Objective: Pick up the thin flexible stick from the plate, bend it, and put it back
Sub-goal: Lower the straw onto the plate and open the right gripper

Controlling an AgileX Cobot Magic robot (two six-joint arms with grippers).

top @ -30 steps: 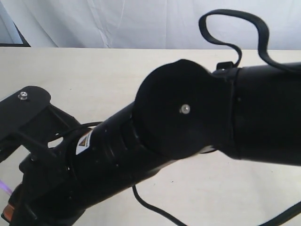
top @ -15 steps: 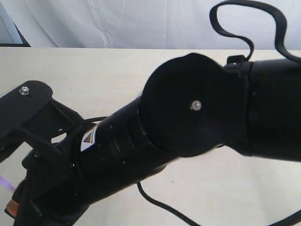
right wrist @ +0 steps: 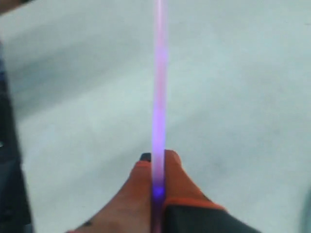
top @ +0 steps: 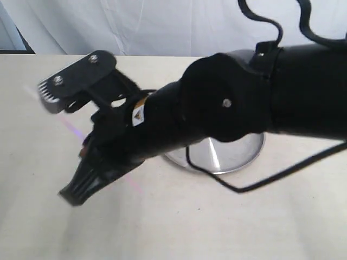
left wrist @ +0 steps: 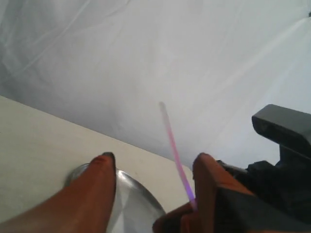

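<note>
The left claw (left wrist: 155, 158) is spread apart, and the stick (left wrist: 171, 145) slants up just beside one finger, pale tip farthest out. The right claw (right wrist: 156, 158) is clamped on the stick, which runs straight out past its fingertips, left of the plate (top: 234, 154).

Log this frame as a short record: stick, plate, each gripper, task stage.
thin flexible stick: lifted off the plate, looks straight
plate: on the table, partly hidden by a black arm
right gripper: jaws shut on the stick
left gripper: jaws open, not closed on the stick
stage: stick picked up, bent, not yet put back
</note>
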